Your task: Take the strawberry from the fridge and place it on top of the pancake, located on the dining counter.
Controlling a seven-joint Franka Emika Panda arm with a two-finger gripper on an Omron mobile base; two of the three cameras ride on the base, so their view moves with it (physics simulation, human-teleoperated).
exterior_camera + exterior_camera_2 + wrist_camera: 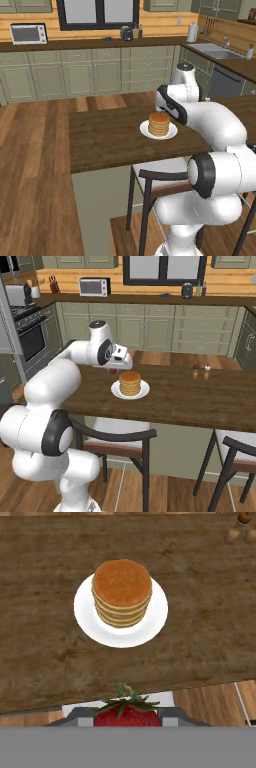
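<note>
The strawberry [126,711], red with green leaves, sits between my fingertips [172,716] at the bottom of the hand view, so my gripper [127,718] is shut on it. The pancake [121,592] is a tan stack on a white plate [85,619] on the dark wooden dining counter [40,637]. The hand hangs above the counter's near edge, short of the stack. From the right base view my gripper [116,369] is just left of the pancake [130,383]. In the left base view the pancake [159,124] lies just in front of the hand. The fridge is partly in view at the left edge of the right base view.
Two small shakers [201,372] stand on the counter to the right of the plate. Dark-framed chairs [117,436] [235,451] are tucked under the counter's near side. Green wall cabinets, a sink [215,50] and a stove [25,331] line the far walls.
</note>
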